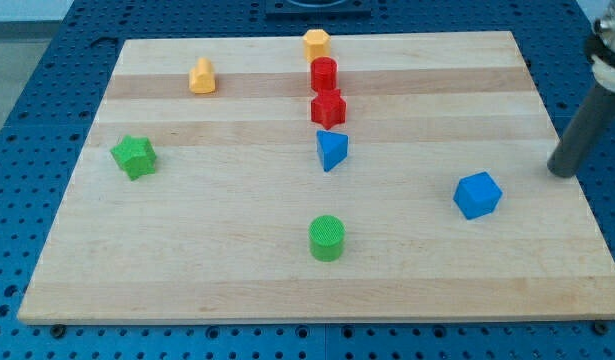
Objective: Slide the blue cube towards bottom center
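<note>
Our tip [561,172], a bare rod w/ no end effector to clench, sits right of blue cube [477,195]; an off-centre push could send it into green cylinder [327,238].

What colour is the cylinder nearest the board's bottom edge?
Green: the green cylinder, clearest in the camera view.

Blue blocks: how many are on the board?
2. The blue cube sits toward the view's right, left of my tip. The blue triangular block is near the centre, just below the red blocks. None looks hidden.
</note>
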